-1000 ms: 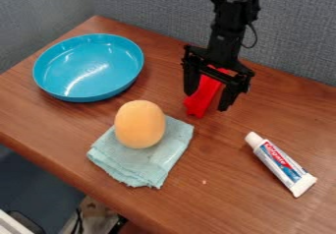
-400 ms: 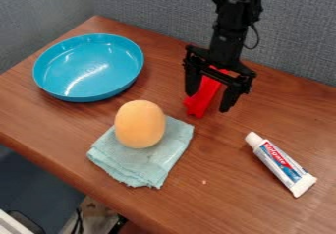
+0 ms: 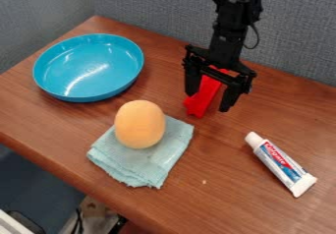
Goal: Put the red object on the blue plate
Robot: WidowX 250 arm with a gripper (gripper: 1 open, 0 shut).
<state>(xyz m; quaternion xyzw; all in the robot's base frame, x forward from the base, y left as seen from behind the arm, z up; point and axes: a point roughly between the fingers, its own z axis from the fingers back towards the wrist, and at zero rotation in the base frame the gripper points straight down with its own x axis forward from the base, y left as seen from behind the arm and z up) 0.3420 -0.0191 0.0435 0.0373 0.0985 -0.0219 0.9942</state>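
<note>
The red object (image 3: 201, 99) is a bright red block standing on the wooden table (image 3: 237, 184), right of centre. My gripper (image 3: 214, 91) hangs straight down over it, open, with one black finger on each side of the block; whether the fingers touch it I cannot tell. The block's upper part is hidden behind the gripper body. The blue plate (image 3: 88, 67), a glossy turquoise dish, rests at the back left with nothing in it, well apart from the gripper.
An orange ball (image 3: 140, 123) sits on a pale teal folded cloth (image 3: 143, 151) in front of the block. A white toothpaste tube (image 3: 281, 162) lies at the front right. The table's near edge runs diagonally below the cloth.
</note>
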